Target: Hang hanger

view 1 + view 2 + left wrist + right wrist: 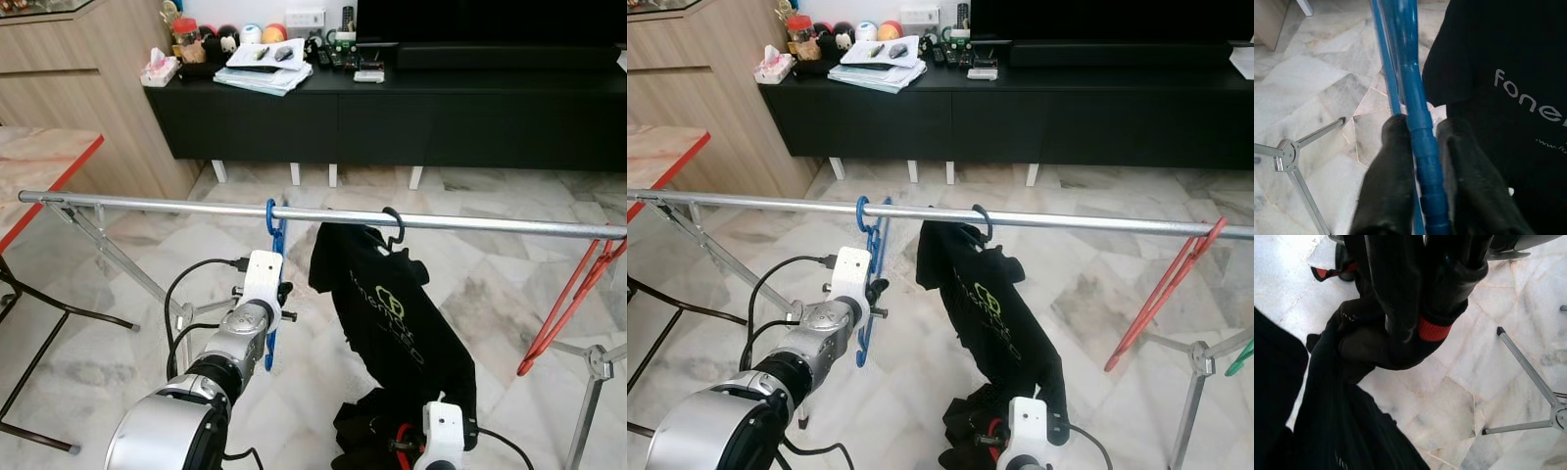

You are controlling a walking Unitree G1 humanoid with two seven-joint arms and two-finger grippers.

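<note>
Our left gripper (1420, 142) clamps the blue hanger (273, 294).
Its bar runs between both fingers (1388, 166), hook over the rail (147, 204); our right gripper (1415, 308) pinches black cloth (1352, 396).

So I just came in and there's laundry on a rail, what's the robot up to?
It is hanging hangers on the metal rail. The left gripper is shut on a blue hanger whose hook is already over the rail. Beside it a black T-shirt hangs from a black hanger, and the right gripper is low down, gripping dark cloth with a red trim. A red hanger hangs at the rail's far right end.
</note>
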